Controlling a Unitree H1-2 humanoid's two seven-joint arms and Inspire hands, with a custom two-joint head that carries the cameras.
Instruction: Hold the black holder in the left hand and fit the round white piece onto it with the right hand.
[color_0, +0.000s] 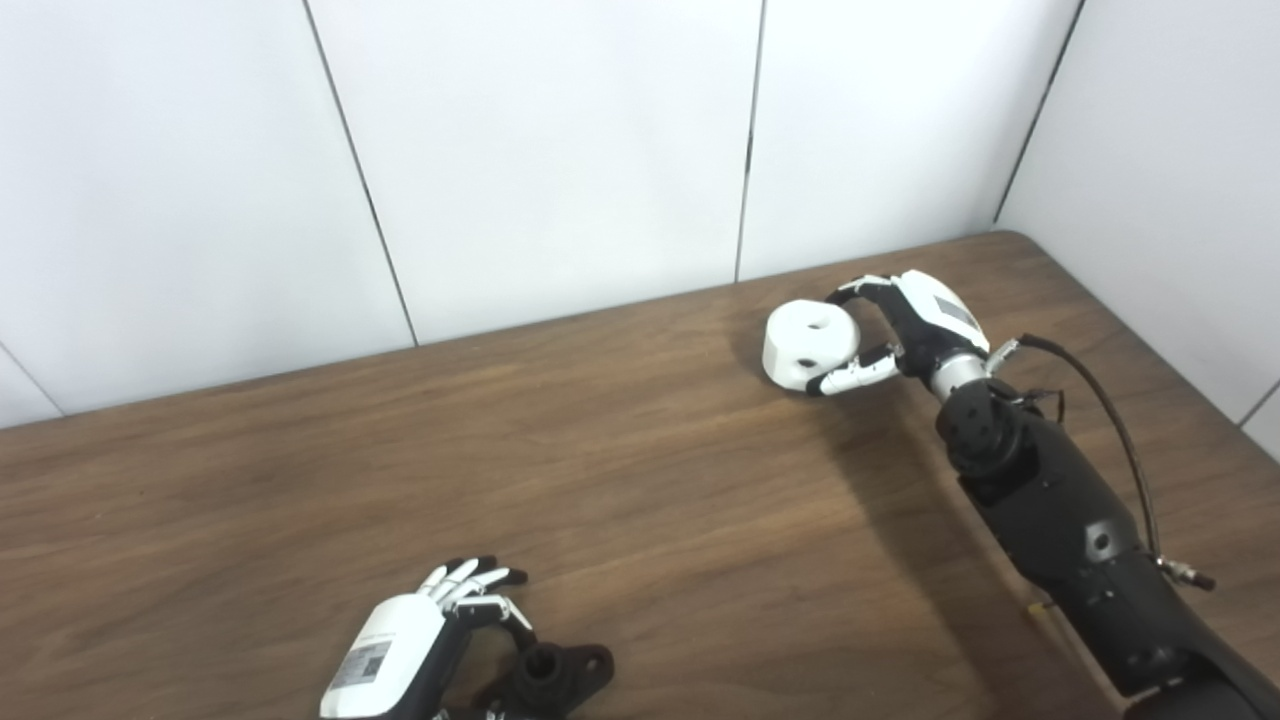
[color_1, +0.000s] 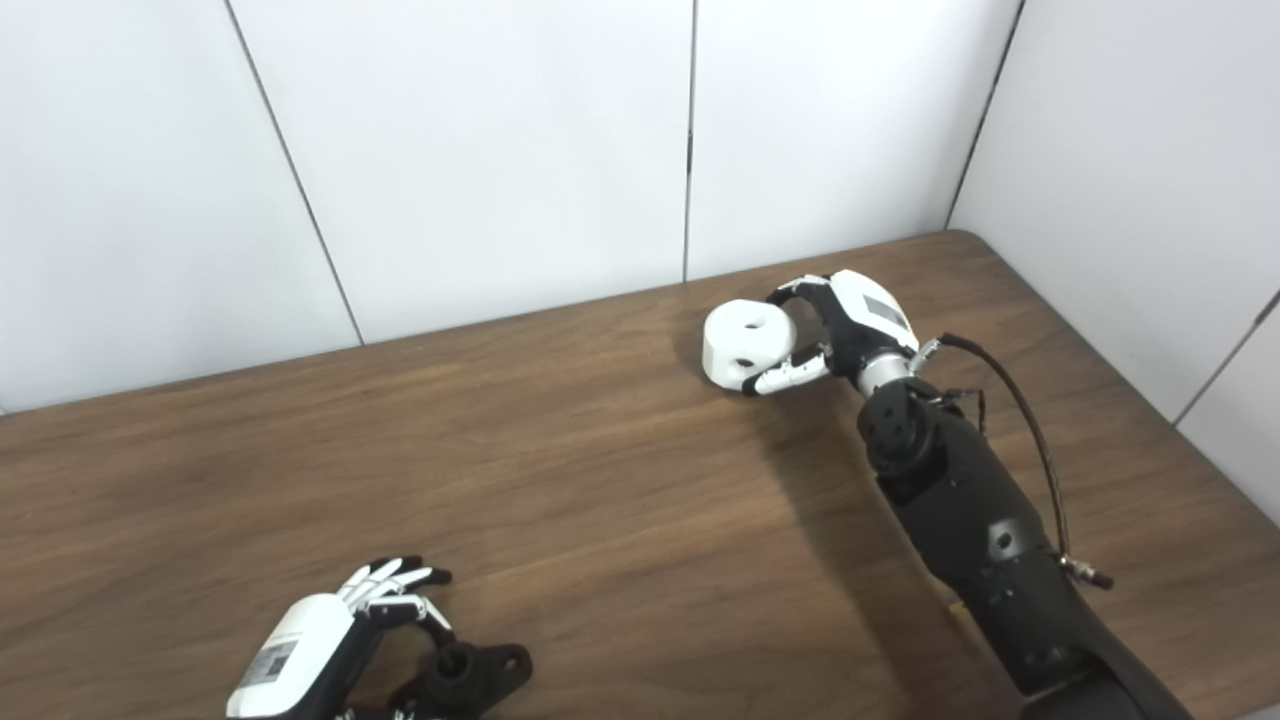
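Note:
The black holder (color_0: 555, 678), a short tube on a flat base with a hole, lies on the table near the front edge. My left hand (color_0: 400, 650) is just left of it, fingers spread and stretched forward except one, which is bent and holds the holder against the thumb. The round white piece (color_0: 808, 342), a thick disc with a hole on top and one in its side, sits at the far right of the table. My right hand (color_0: 905, 325) is wrapped round it from the right, fingers curled behind it and the thumb pressed against its front.
The brown wooden table (color_0: 640, 480) is bounded by white wall panels (color_0: 560, 150) along the back and right. A black cable (color_0: 1110, 420) loops off my right forearm. The table's far right corner lies just behind the right hand.

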